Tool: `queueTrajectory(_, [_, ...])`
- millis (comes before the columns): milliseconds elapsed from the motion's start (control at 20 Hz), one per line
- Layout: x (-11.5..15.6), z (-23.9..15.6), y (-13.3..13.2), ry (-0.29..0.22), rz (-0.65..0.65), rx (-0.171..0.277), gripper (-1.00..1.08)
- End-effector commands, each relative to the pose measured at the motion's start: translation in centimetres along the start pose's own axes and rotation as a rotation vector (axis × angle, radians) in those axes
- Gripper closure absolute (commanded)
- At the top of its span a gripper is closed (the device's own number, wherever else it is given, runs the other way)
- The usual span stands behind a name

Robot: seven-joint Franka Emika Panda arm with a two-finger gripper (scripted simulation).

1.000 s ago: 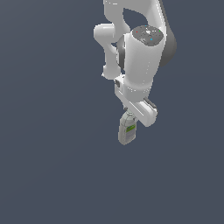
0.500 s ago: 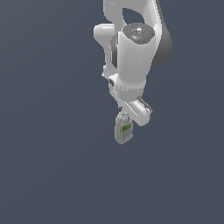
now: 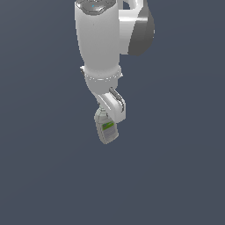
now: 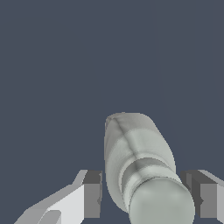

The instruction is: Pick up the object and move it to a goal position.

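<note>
Swung toward the exterior view's left since a second ago, bottle (image 3: 107, 128) carried along. Tool (image 3: 104, 115) pinching bottle near its cap, body hanging below, tilted; held clear for carrying to goal, probably. No goal marker visible.

plain dark grey-blue backdrop (image 3: 44, 176), featureless

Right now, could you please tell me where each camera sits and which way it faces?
Exterior view: off the arm, apparently above, facing the arm, gripper and bottle.
Wrist view: on the wrist, looking along the bottle between both fingers toward plain grey ground.
Shared: bottle and gripper.
</note>
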State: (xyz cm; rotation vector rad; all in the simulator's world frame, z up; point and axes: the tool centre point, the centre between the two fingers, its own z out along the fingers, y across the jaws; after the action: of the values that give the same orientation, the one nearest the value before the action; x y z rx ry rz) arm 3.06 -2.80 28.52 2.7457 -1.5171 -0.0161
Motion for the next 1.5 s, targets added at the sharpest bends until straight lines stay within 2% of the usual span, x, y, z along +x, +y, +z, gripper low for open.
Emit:
queueTrajectory(0, [2.4, -2.1, 0.8, 0.007, -0.001, 0.010, 1.08])
queueTrajectory(350, [8.6, -5.8, 3.1, 0.007, -0.001, 0.010, 1.08])
queueTrajectory(700, [13.1, -8.3, 4.6, 0.007, -0.001, 0.009, 1.08])
queueTrajectory(1050, [15.4, -9.7, 5.3, 0.007, 0.000, 0.009, 1.08])
queueTrajectory(1450, [16.3, -10.2, 5.6, 0.007, 0.000, 0.009, 1.08])
